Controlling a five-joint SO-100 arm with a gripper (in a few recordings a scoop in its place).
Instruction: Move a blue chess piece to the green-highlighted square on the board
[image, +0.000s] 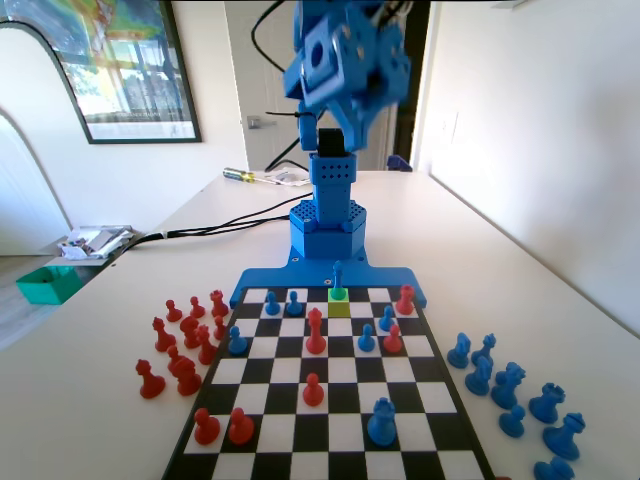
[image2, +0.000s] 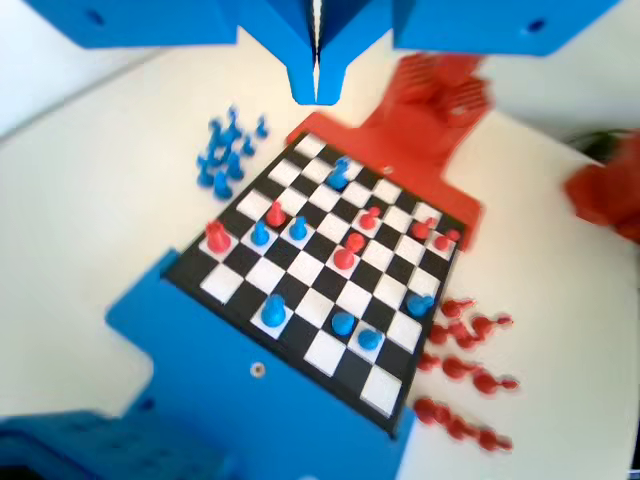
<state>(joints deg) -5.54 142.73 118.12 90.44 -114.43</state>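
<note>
Standing on the green-highlighted square (image: 339, 306): a blue pawn (image: 339, 279).

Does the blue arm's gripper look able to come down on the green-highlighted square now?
Probably yes. The gripper hangs shut, high over the board. The green-highlighted square itself looks occupied; a blue piece stands on it, so a careful descent is needed.

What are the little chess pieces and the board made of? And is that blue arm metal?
The blue pieces and red pieces look like matte moulded or printed plastic, uniform in colour. The board seems a flat, smooth sheet, slightly glossy; plastic or printed card, hard to tell. The arm looks like plastic too, not metal: same flat blue, with a perforated housing. Its tool looks alike.
</note>
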